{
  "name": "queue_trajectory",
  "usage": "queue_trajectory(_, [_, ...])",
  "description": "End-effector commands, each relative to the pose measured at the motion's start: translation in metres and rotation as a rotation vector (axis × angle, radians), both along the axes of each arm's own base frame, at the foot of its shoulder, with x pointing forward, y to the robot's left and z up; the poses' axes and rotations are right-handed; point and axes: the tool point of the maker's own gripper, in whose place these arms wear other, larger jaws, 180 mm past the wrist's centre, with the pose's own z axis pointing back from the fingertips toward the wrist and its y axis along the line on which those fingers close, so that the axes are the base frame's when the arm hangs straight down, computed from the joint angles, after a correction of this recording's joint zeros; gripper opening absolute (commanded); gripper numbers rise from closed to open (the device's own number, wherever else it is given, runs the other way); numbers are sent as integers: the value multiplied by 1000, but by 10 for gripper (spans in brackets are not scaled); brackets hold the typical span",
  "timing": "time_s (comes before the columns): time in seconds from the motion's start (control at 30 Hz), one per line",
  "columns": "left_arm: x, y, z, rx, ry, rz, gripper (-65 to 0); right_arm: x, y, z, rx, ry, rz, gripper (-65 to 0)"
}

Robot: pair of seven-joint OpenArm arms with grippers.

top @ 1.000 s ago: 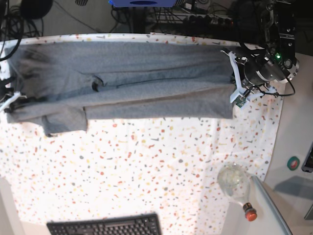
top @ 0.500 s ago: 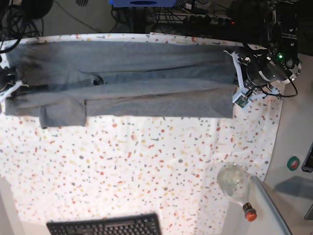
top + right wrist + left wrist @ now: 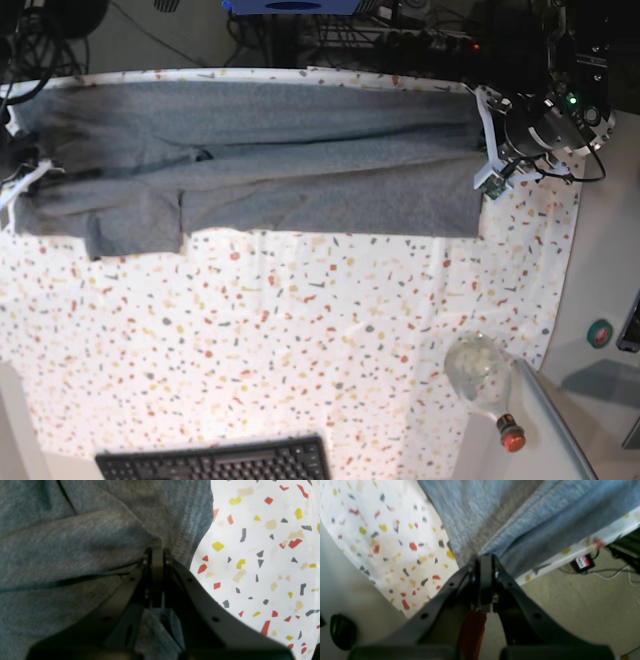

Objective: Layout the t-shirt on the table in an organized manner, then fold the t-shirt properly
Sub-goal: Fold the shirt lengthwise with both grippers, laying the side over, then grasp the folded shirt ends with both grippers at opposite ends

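The heather-grey t-shirt [image 3: 270, 160] lies stretched in a long band across the far part of the speckled table [image 3: 300, 340], with one sleeve hanging toward the near side at the left. At the band's right end, my left gripper [image 3: 484, 150] is shut on the shirt's edge. The left wrist view shows its jaws closed on the stitched hem [image 3: 495, 517] near the table's far edge [image 3: 382, 537]. My right gripper [image 3: 20, 172] is shut on the left end. In the right wrist view it pinches bunched fabric [image 3: 75, 542] beside bare cloth [image 3: 262, 555].
A black keyboard [image 3: 215, 462] sits at the near edge. A glass bottle with a red cap [image 3: 482, 375] lies at the near right corner, with a green tape roll [image 3: 599, 332] on the grey side surface. Cables and equipment crowd the floor behind the table.
Both ends of the shirt have shifted a little toward the far edge. The band is pulled tauter and its middle creases are flatter. Both grippers stay closed on it.
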Motion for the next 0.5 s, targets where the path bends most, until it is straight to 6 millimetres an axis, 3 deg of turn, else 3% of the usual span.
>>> queue_trajectory(0.0, [2, 4, 5, 17, -15, -6, -650, 9, -14, 14, -33, -38, -5, -650])
queue_trajectory(0.47, [-4, 8, 1, 27, 4, 0, -650, -4, -9, 11, -37, -21, 11, -650])
